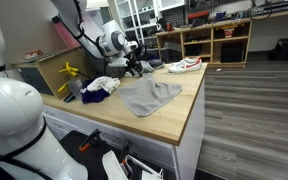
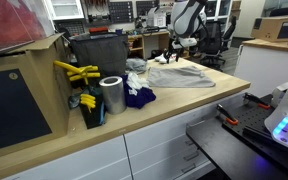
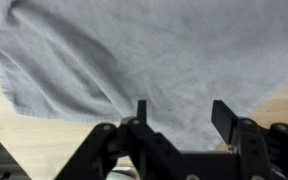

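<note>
Grey and softly creased, the cloth (image 3: 134,55) fills most of the wrist view, spread on the wooden counter (image 3: 24,135) with one rumpled edge sagging toward the gripper (image 3: 182,118) — detail neither outside camera gives. That view also shows the two fingers (image 3: 224,118) standing well apart with nothing clamped between them; whether their tips touch the fabric cannot be told. An exterior view adds a white shoe (image 1: 184,65) at the far end of the counter, just beyond the cloth (image 1: 149,95). An exterior view from the opposite end brings up a shiny tin (image 2: 111,95), a dark blue rag (image 2: 139,97) and a black bin (image 2: 99,55) in the foreground, with the cloth (image 2: 179,75) farther back. In both exterior views the white arm comes in from above and bends down, so the gripper (image 1: 134,65) (image 2: 176,50) hangs low over the cloth's far edge. The cloth itself lies open near the middle of the counter — roughly square, with shallow folds.
</note>
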You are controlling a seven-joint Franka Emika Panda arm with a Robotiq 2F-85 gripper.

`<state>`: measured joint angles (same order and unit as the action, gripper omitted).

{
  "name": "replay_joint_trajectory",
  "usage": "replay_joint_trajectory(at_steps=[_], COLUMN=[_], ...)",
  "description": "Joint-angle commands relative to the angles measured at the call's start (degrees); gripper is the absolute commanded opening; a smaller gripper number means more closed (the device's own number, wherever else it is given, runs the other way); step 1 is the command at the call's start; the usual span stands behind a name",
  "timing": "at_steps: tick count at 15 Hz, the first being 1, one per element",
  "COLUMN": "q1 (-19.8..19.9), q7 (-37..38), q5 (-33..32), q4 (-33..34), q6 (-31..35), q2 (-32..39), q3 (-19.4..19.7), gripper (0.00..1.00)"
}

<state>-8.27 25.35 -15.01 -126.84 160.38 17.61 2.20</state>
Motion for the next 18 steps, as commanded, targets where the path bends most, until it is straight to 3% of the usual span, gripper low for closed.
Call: replay_joint_trajectory(at_steps=[1,8,9,10,18], q1=[-2.24,-3.58,-3.72,-3.88,-4.12], q7=[1.54,1.37,1.13,1.18,2.22], q5=[4.76,12.83,13.44,14.13,19.66], q4=[8.72,21.45,22.44,23.37,26.71], q6=[-0.68,-3.80,-4.55,-5.67,-13.73], q2=[6.32,16.93,17.91,18.78,22.03], q3=[0.65,1.15,1.00,0.87,-1.08], gripper=[0.99,1.00,0.75,0.74,0.12])
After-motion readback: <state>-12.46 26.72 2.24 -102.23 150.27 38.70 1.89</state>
